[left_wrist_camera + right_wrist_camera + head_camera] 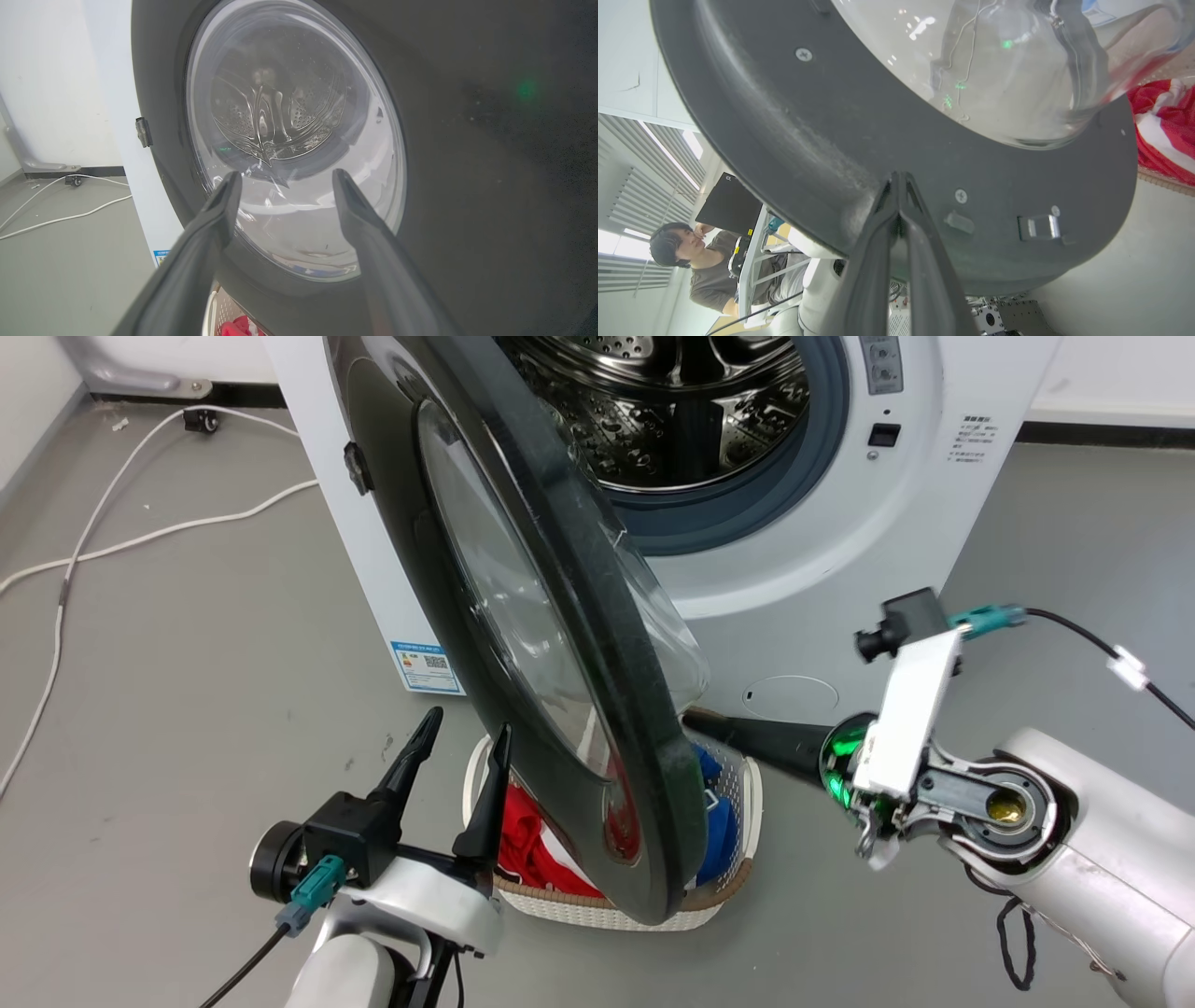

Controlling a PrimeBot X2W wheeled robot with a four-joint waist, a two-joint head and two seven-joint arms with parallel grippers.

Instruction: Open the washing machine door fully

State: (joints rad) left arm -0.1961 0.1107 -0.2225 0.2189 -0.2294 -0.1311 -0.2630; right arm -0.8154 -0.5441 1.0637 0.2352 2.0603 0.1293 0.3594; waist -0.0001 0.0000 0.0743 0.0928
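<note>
Fingers of the right gripper are pinched together, empty, tips seemingly against the inner black rim of the washing machine door. Left gripper is spread wide, holding nothing, near the outer glass. Door stands half open from the washing machine, above a laundry basket. Probably heavy, stiff and slick: push the rim near its free edge, not the glass.

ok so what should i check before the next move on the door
1. Washing machine door fully open: not ok, partway.
2. Right gripper shut, tips on the door's inner face: ok.
3. Left gripper out of the swing path: not ok, open, facing the outer glass.
4. Laundry basket clear of the door's lower edge: cannot tell.
</note>
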